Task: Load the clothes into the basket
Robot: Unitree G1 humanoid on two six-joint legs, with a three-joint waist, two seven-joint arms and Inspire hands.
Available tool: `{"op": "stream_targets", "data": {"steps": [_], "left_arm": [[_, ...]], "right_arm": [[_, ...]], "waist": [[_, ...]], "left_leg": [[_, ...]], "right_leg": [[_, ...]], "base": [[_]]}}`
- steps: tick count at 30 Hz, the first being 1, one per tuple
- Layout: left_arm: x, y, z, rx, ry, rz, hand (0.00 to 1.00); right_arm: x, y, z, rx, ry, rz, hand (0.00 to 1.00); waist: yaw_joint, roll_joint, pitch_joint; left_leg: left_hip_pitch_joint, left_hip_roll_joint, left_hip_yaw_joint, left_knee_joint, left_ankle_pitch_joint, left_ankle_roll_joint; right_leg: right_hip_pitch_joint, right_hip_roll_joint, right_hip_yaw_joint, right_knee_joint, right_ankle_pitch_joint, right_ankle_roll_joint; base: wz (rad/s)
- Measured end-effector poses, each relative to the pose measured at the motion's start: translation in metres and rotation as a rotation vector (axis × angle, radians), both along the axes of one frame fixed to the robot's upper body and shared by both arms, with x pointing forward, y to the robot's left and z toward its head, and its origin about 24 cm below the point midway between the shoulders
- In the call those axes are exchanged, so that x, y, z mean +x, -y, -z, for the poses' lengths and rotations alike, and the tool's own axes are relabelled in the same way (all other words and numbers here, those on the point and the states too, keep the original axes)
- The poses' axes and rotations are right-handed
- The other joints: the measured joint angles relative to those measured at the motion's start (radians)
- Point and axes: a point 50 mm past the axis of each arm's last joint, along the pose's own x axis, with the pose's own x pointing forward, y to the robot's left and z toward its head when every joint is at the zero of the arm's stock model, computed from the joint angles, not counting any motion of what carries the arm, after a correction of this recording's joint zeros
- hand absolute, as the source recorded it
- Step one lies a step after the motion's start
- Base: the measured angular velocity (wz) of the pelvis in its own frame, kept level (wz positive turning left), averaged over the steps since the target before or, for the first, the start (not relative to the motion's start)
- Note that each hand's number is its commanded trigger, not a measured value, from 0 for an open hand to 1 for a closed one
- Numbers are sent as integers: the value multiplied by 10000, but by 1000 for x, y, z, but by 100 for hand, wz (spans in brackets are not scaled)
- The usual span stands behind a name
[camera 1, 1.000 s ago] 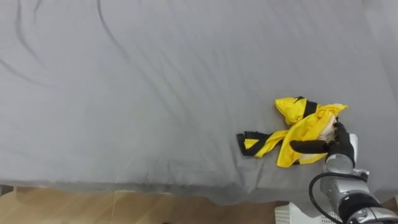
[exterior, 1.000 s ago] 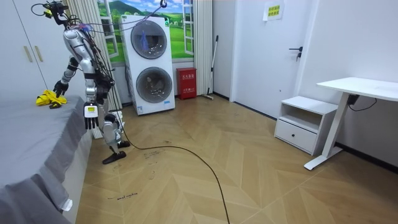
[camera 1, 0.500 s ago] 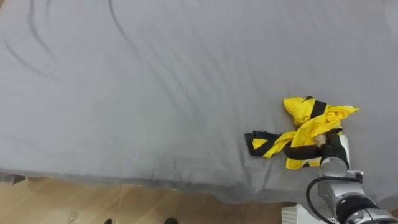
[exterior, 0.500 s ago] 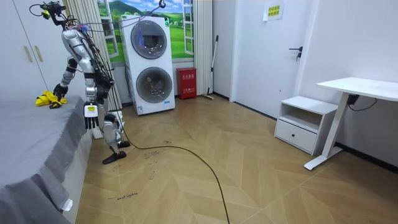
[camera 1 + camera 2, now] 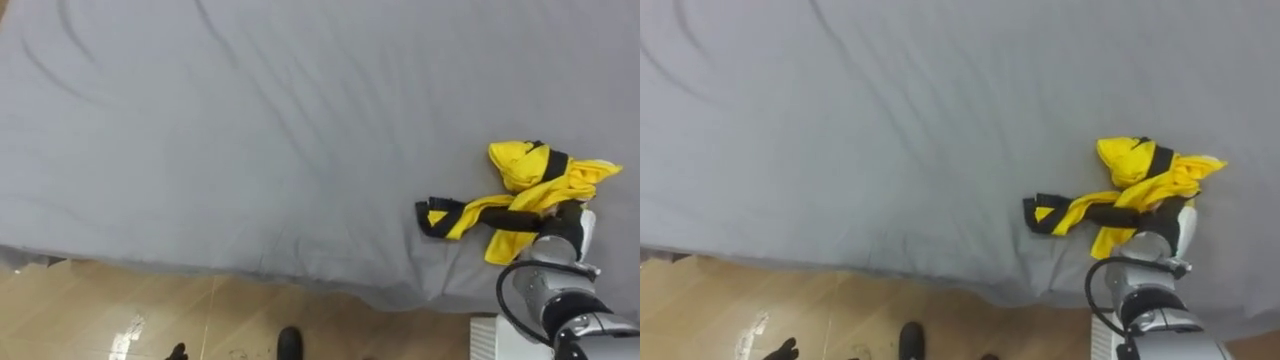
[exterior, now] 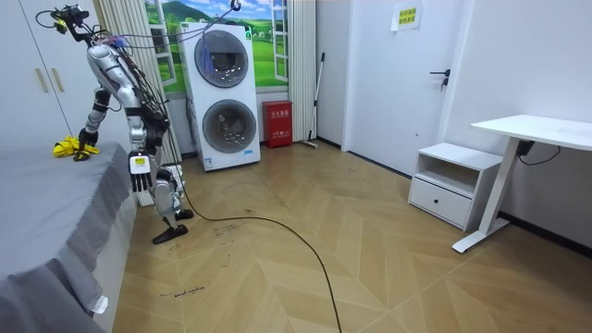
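— What's changed on the bed (image 5: 250, 150)?
— The yellow garment (image 5: 520, 190) has bunched tighter near the bed's front edge, against my right hand (image 5: 572, 225). I read that as gathering it for the lift. The fingers are under cloth, so I can't tell the grip.
— Which way does it lie?
— Its long axis runs along that edge, with the strap tail pointing to my left.

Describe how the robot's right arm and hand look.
The right hand has a white casing with dark parts. Behind it the forearm is a silver-grey cylinder with dark rings, and a black cable loops along its side.
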Motion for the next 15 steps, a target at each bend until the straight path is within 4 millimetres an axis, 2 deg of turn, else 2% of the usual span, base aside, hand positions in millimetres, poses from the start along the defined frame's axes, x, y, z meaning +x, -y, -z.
{"op": "stream_targets", "data": {"steps": [4,5,11,15], "left_arm": [[4,0,-2,-91,200,-107,0],[5,0,-3,-92,219,-98,0],[4,-2,-3,35,271,-136,0],[5,-2,-3,56,312,-89,0]], "right_arm": [[6,18,-20,-172,618,1157,100],[6,23,-24,-275,682,1262,100],[7,31,-31,-458,823,1306,100],[7,33,-33,-502,846,1156,100]], "waist": [[47,127,18],[47,177,45],[136,352,32],[195,347,34]], "left_leg": [[-478,-37,-4,20,46,69],[-516,-37,-4,16,46,70],[-608,10,148,0,66,58],[-648,7,201,10,102,54]], "right_leg": [[-530,-50,6,129,27,43],[-587,-51,12,167,37,42],[-829,-76,103,311,47,22],[-956,-106,141,442,44,19]], "base": [[0],[-3],[-9],[-7]]}}
